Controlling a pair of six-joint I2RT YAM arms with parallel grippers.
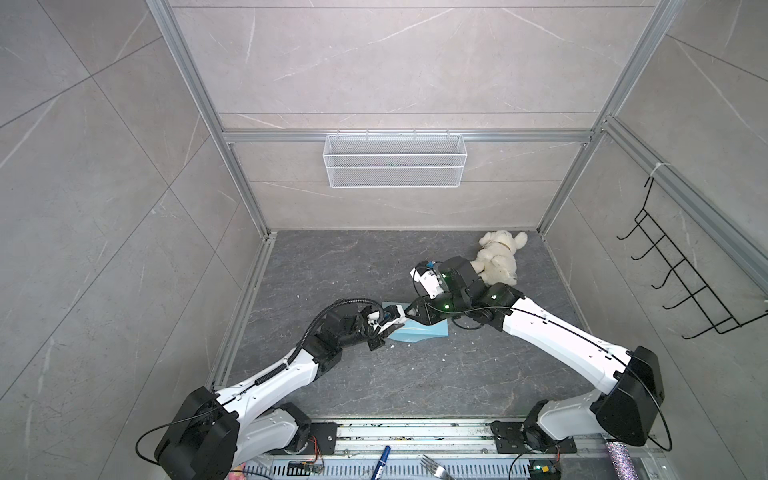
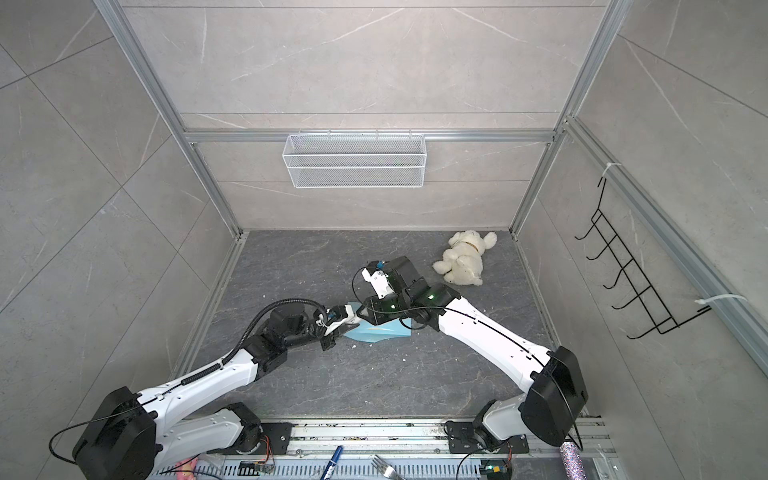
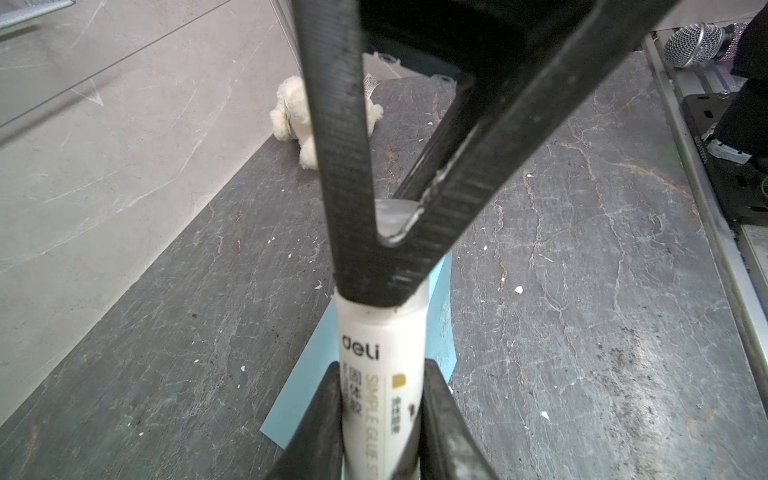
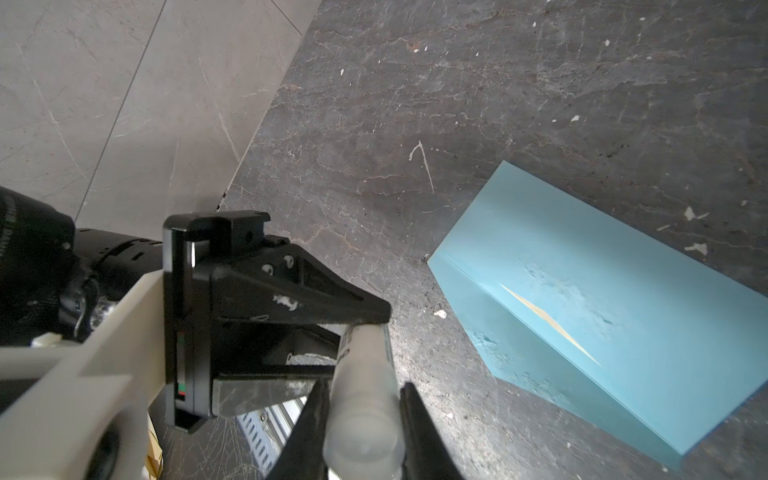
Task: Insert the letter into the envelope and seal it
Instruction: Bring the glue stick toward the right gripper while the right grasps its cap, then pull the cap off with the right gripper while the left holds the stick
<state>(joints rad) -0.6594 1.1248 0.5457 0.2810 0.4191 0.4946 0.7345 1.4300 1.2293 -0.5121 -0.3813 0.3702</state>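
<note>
Robotics laboratory test cell. An aluminium frame (image 1: 274,137) lined with stone-look wall panels (image 1: 395,62) encloses a dark marbled counter (image 1: 374,374). Two white-and-black robot arms, the left arm (image 1: 270,374) and the right arm (image 1: 561,336), are bolted to a metal rail (image 1: 415,432) at its front edge. A wire mesh basket (image 1: 395,166) and a black hook rack (image 1: 685,259) hang on the walls. Unrelated props lie about: a plush toy (image 1: 498,257), a fork (image 1: 434,465), a marker (image 1: 382,459).

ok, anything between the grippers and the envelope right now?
Yes, the glue stick: left gripper holds its body, right gripper pinches its cap, over the envelope. Cap on, covering the glue.
</note>
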